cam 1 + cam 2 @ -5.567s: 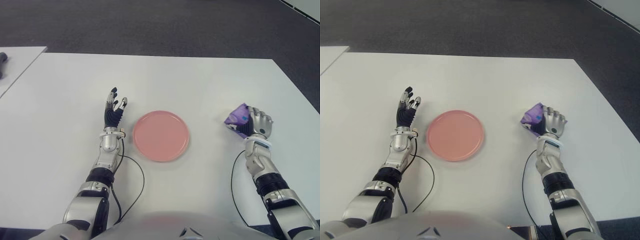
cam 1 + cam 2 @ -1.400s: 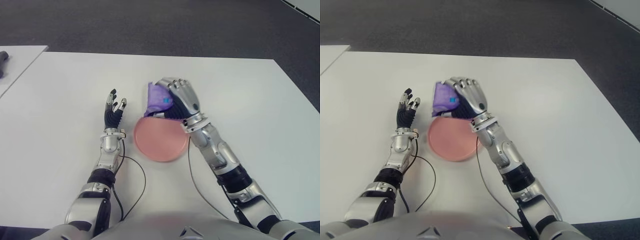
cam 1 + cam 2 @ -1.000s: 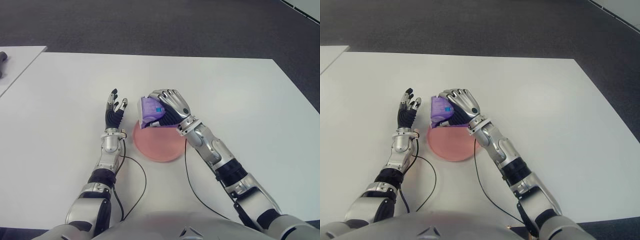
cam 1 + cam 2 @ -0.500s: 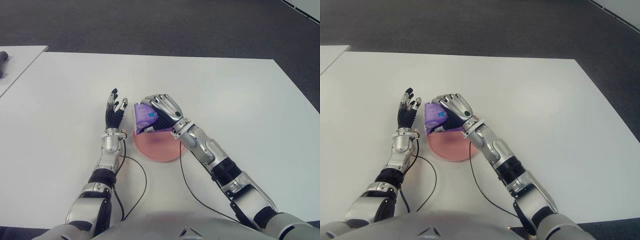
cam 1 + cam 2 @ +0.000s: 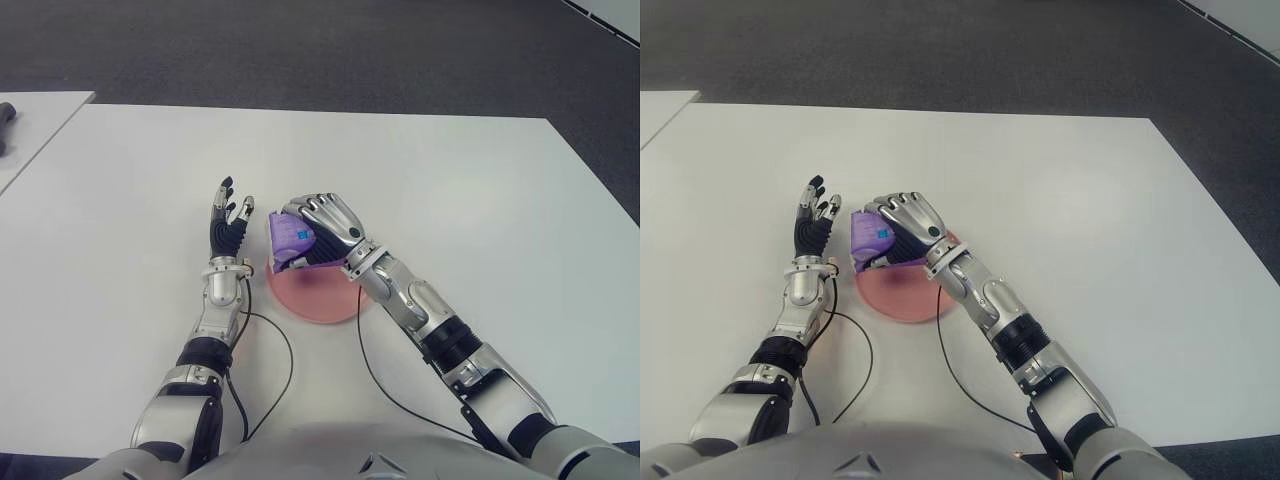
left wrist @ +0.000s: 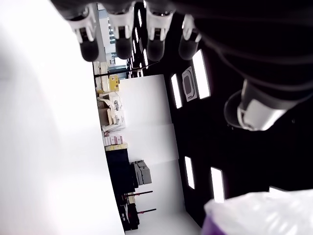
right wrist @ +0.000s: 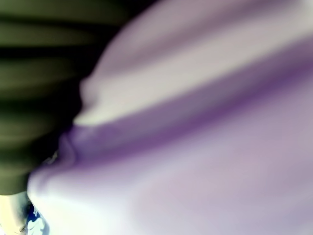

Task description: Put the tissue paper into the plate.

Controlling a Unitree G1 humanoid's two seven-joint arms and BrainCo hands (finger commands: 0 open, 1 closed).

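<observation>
Left eye view first: in the middle of the frame our right hand (image 5: 322, 228) is curled around the purple tissue paper (image 5: 288, 234), holding it over the upper-left rim of the pink plate (image 5: 318, 297). The pack looks low, close to the plate, but we cannot tell whether it is touching. Just left of it our left hand (image 5: 229, 222) shows with its fingers spread and pointing up the frame, empty, beside the plate on the white table (image 5: 450, 190).

Right eye view, same scene from a shade over: the right hand and the tissue paper sit left of centre, the plate peeking out beneath them, much of it covered by the hand and forearm.

Left wrist view: we see dark fingertips (image 6: 117, 43) fanned apart at the top with nothing between them, and a bit of purple at the lower right corner.

Right wrist view: purple wrapper fills nearly the whole frame, pressed right against the palm, so we have it firmly clasped.

Our read: the carry looks done, with the pack over the plate's edge. What is left is to set it well inside the rim, let go and pull away.
</observation>
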